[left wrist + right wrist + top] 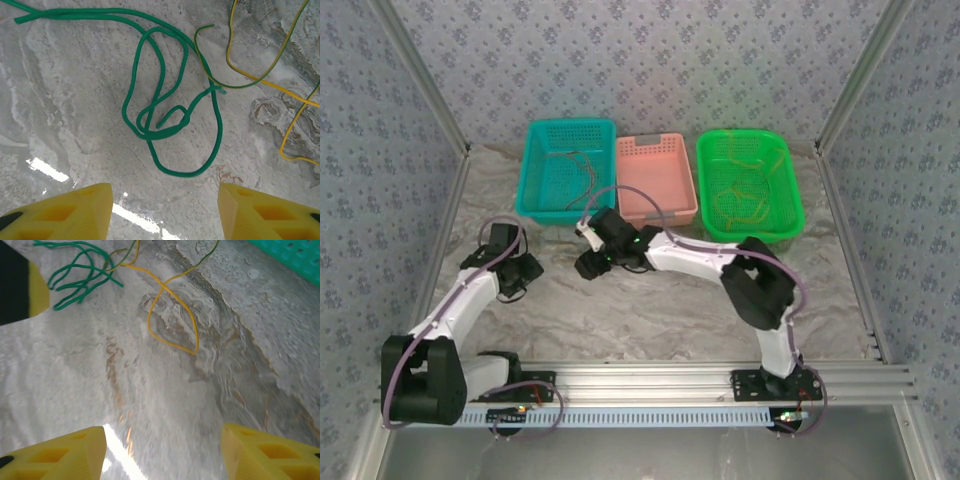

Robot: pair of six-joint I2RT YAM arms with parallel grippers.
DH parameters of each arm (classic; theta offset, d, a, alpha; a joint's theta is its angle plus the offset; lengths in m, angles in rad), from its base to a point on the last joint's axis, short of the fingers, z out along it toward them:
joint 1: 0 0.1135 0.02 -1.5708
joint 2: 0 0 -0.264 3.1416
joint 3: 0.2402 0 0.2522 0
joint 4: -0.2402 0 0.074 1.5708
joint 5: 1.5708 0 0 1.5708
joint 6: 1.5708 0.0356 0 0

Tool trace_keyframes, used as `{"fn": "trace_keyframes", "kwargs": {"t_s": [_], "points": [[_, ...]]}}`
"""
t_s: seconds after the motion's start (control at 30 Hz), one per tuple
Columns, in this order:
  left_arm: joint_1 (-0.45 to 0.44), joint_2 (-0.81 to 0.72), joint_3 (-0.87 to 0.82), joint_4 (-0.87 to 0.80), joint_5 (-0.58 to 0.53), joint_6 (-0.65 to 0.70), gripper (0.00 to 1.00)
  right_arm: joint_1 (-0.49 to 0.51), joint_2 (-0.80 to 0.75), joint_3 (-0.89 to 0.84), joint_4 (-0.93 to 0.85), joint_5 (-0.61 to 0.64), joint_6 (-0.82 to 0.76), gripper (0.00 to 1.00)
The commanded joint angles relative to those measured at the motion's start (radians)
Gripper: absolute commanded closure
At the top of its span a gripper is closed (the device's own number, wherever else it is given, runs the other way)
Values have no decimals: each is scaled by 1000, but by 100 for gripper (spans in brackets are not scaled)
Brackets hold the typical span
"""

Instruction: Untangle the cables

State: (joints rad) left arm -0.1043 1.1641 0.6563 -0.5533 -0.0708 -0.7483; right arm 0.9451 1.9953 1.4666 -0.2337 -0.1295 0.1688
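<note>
Cables (167, 131) lie tangled near left hand (165, 205) and right hand (163, 452), both spread apart.

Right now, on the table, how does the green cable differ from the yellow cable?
The green cable looks thicker; the yellow cable is thinner. The green cable is bunched into several tight overlapping loops, perhaps knotted; the yellow cable lies in loose, wide curves, crossing itself more than once. Both lie limp on the marble table, with nothing gripping them.

The top view looks down from behind the arms (690, 255); both wrist views sit close over the surface (75, 100), sharing the cables (165, 133).
</note>
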Motion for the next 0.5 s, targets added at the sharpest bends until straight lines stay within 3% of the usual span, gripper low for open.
{"fn": "trace_keyframes", "kwargs": {"t_s": [0.0, 0.33, 0.47], "points": [[8, 31, -15, 56, 0, 19, 43, 3, 96, 126, -40, 13, -61, 36], [8, 107, -39, 127, -48, 15, 40, 9, 305, 340, -99, 41, -13, 37], [8, 130, -38, 143, -67, 15, 41, 10, 356, 403, -126, 55, 5, 45]]}}
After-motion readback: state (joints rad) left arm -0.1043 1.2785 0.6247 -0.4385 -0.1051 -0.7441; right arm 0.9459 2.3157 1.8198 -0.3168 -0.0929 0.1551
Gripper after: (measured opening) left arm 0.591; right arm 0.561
